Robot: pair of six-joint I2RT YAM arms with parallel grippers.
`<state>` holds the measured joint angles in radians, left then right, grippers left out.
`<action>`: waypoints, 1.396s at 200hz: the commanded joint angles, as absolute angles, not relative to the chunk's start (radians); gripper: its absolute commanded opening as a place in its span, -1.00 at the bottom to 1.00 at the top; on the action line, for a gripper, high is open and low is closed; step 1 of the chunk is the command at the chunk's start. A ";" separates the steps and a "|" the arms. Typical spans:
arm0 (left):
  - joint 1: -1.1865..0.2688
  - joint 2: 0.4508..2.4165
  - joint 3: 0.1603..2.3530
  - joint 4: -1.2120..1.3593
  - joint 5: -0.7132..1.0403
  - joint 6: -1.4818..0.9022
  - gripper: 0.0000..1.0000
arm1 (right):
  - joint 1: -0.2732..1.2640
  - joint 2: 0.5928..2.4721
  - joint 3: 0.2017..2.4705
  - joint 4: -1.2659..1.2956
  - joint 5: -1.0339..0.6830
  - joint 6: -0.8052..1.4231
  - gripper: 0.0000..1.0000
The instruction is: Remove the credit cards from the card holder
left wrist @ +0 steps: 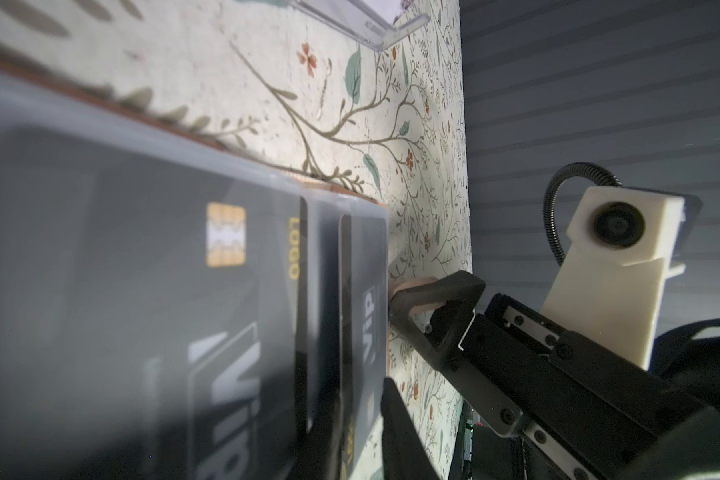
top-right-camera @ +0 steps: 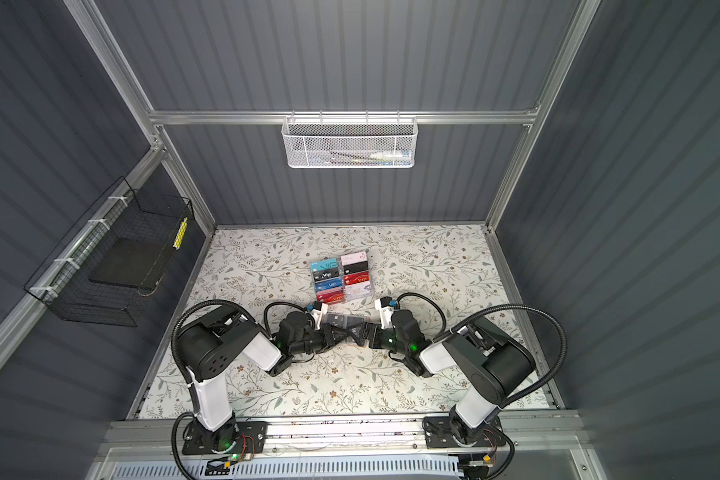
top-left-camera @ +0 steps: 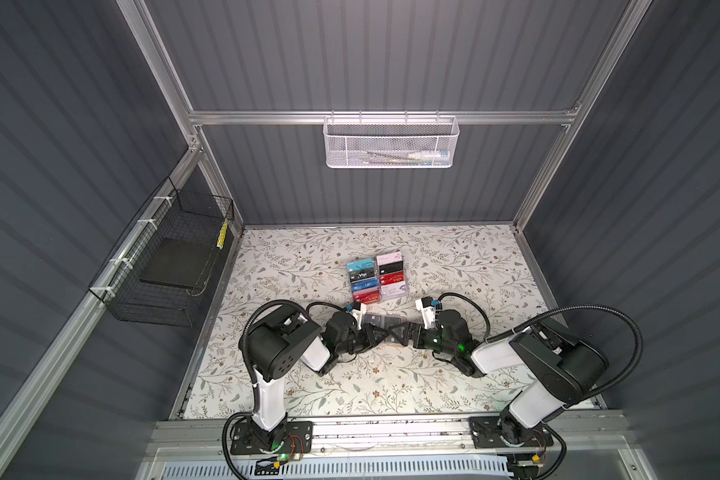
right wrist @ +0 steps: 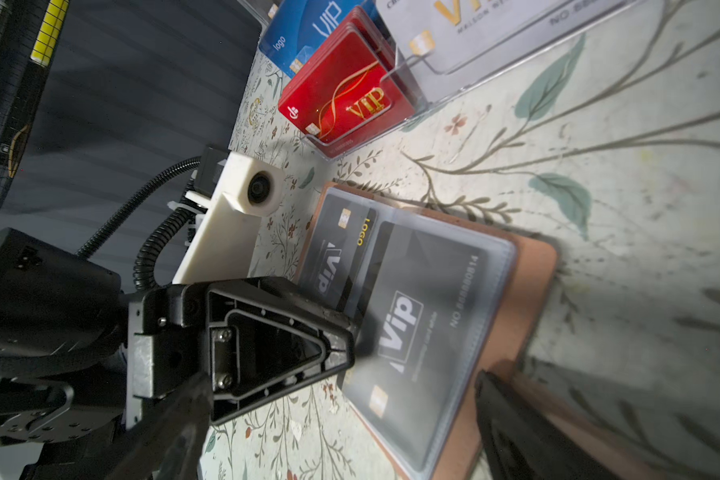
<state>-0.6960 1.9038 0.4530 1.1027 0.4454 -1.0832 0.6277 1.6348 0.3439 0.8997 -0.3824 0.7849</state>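
Near edge: both arms reach in from the front rail, meeting head-on low over the floral-print surface (top-left-camera: 292,374).

Between them lies the card holder (right wrist: 533,299), a slim tan leather-like booklet. It is open flat with its grey clear pocket pages up. It sits at centre, just on the near side of the rack and apart from it.

Left pincer (right wrist: 347,348): narrow. Its tip sits at the edge of the upper pocket page. In the left wrist view one finger shows dark through the page and the other lies outside it, so it reads as a pinch on the page edge. Whether a card is caught too cannot be told.

Right pincer (top-left-camera: 410,332): wide, fingers spread at the holder's right end. One finger (left wrist: 433,301) lies over the tan cover. Nothing held.

Two black "Vip" credit cards (right wrist: 408,320) with gold chips sit in the pockets, side by side.

Farther: clear acrylic tiered rack (top-left-camera: 377,276), two columns of teal, black, blue, red, pink and white cards.

Far wall: white mesh basket (top-left-camera: 391,141).
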 commanded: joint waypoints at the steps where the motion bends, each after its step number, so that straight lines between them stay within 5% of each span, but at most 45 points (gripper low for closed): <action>1: -0.707 1.880 0.456 1.081 0.443 -1.059 -0.61 | 0.632 1.700 0.328 0.640 -0.298 0.782 0.98; 138: -0.712 1.882 0.439 1.132 0.431 -1.072 -0.81 | 0.651 1.775 0.376 0.689 -0.325 0.814 0.98; 279: -0.716 1.905 0.464 1.172 0.419 -1.071 -0.73 | 0.658 1.822 0.398 0.736 -0.388 0.831 0.98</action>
<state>-0.7010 1.8893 0.4431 1.1126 0.4110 -1.0836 0.6422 1.7416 0.4179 0.9718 -0.3737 0.8040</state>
